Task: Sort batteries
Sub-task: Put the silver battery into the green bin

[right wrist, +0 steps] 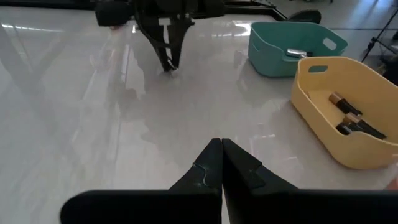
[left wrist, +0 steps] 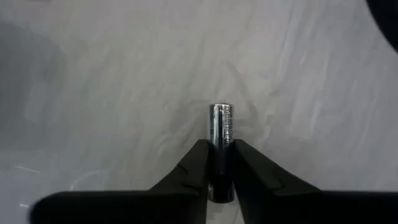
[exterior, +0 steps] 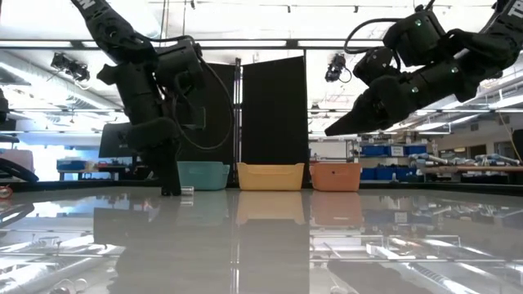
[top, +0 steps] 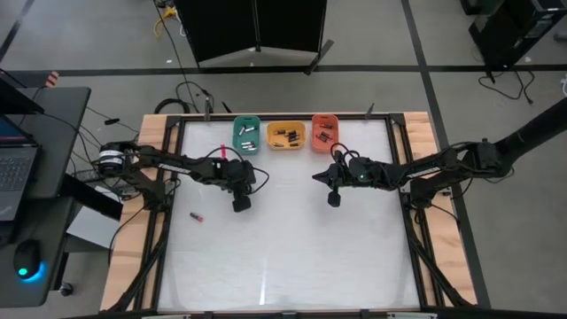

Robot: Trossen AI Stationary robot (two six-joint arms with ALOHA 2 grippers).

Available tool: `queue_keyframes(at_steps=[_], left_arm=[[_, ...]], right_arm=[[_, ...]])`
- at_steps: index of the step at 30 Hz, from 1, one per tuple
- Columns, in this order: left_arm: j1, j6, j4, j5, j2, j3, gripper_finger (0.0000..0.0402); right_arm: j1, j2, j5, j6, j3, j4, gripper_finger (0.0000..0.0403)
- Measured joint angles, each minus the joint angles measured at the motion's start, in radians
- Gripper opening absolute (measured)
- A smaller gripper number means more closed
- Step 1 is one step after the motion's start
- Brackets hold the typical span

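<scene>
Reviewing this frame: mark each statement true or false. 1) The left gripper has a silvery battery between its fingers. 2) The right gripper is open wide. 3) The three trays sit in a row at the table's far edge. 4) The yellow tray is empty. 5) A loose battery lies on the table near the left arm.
1) True: left gripper, silvery battery.
2) False: the right gripper is shut, holding nothing.
3) True: green tray, yellow tray, orange tray.
4) False: it holds batteries.
5) True: loose battery.
</scene>
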Motion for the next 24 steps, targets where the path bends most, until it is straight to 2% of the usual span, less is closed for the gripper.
queue_keyframes(at_steps=[2,7,16,19,24], left_arm=[[-0.006,0.000,-0.001,0.000,-0.001,0.000,0.0045],[-0.009,-0.020,-0.104,-0.002,0.004,0.057,0.0045],[0.003,0.006,-0.339,-0.100,0.003,0.301,0.0045],[0.030,0.051,-0.399,-0.153,0.003,0.379,0.0045],[0.131,0.086,-0.456,-0.162,0.002,0.467,0.0045]], right_arm=[[0.000,0.000,0.003,0.000,0.000,0.000,0.0009],[0.000,0.000,0.003,0.007,0.000,0.008,0.0009],[0.000,0.000,0.003,0.007,0.000,0.005,0.0009],[0.001,0.000,0.002,0.007,0.000,0.004,0.0009],[0.001,0.000,-0.002,0.008,0.000,-0.002,0.0009]])
